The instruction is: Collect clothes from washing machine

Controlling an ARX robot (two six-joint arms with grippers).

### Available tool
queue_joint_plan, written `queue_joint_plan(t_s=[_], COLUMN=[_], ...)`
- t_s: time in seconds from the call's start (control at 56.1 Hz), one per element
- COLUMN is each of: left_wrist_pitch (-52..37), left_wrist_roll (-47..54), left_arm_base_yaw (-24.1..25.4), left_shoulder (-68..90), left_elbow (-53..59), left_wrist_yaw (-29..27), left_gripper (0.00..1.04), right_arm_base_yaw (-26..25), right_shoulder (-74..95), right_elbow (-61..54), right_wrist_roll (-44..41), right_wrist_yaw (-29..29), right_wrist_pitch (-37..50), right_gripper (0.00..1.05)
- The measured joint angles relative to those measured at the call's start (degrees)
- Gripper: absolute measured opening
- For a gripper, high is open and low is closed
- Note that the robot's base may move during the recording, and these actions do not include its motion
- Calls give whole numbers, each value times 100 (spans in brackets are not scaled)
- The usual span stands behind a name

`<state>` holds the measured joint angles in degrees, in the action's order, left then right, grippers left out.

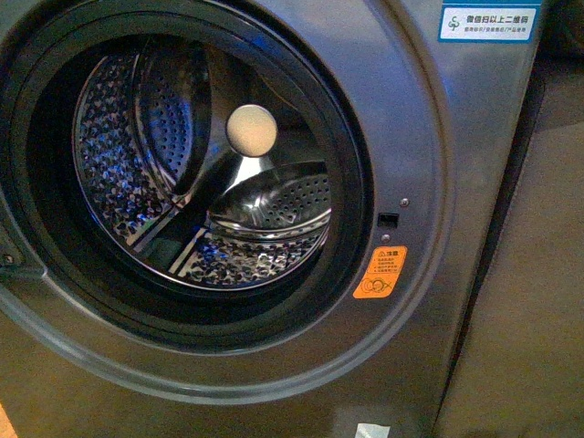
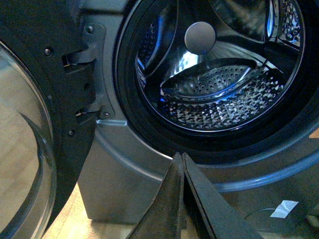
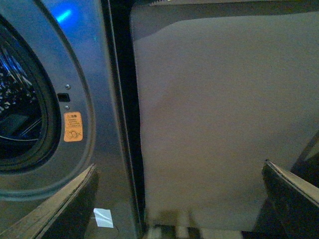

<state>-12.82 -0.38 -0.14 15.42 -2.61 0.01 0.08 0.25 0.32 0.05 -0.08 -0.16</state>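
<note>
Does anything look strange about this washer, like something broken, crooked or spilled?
Nothing looks damaged or spilled. The washing machine has its door swung open, and the steel drum shows no clothes in the part visible. The only loose-looking item is a small pale label near the machine's base.

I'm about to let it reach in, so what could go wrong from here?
No dark clothes show in the perforated steel drum, so a reach may grab nothing. The left gripper, fingers together, sits below the black porthole rim and could hit it. The right gripper, open, faces the beige fabric panel, away from the opening.
</note>
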Motion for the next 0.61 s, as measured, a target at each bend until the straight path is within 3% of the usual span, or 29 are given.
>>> queue_joint_plan(t_s=[0.356,0.463,0.606], left_wrist_pitch=[240,1182,1270], left_wrist_roll=[0,0,0], left_arm_base_yaw=[0,0,0], left_shoulder=[-522,-1309,-1502], left_elbow=[160,160,160], left_wrist_yaw=[0,0,0], left_gripper=[4,4,4], right_arm_base_yaw=[0,0,0], right_shoulder=[0,0,0], right_elbow=[0,-2,0], right_wrist_roll=[0,0,0], right_wrist_yaw=[2,2,0], right_wrist_pitch=[0,0,0], right_gripper=[97,97,97])
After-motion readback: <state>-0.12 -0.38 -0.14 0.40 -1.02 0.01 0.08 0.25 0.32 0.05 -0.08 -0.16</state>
